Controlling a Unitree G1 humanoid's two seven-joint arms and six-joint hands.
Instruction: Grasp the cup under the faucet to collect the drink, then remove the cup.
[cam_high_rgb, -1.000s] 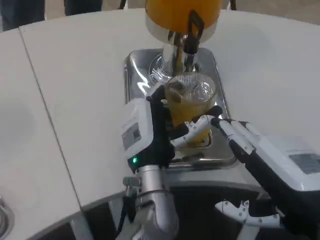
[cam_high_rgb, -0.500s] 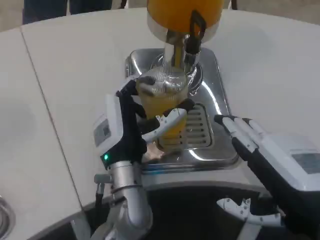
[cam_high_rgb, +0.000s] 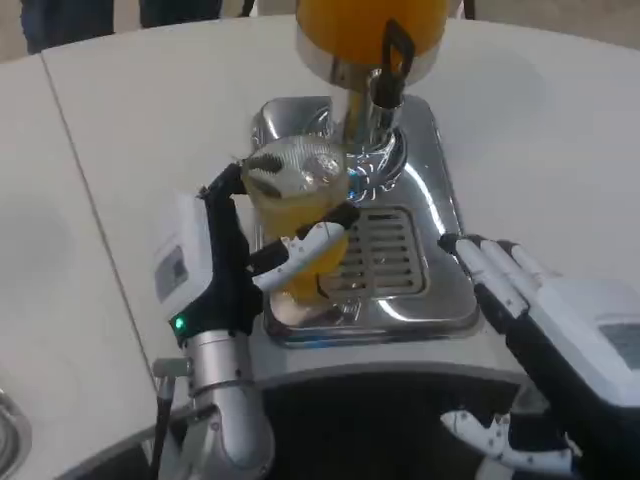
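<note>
Two robot hands: the left robot hand grips the cup; the right robot hand holds nothing, its fingers straight and slightly apart.
Cup: clear plastic, holding orange drink, upright or nearly so, over the left part of the drip tray, to the left of the faucet rather than under it.
Cup against left robot hand: the white back of the hand lies on the cup's left, dark fingers show behind its rim, and a white finger crosses its front below the middle.
Faucet: black lever on a chrome spout, below the orange tank at the top edge of the picture.
Drip tray: chrome, with a slotted grate right of the cup; its front edge lies close to the curved front edge of the tabletop.
Right robot hand: above the tabletop just right of the tray's front corner, fingertips pointing toward the tray, well apart from the cup.
Open room: wide bare white surface left of the tray and also right of it; a seam runs down the surface on the left.
</note>
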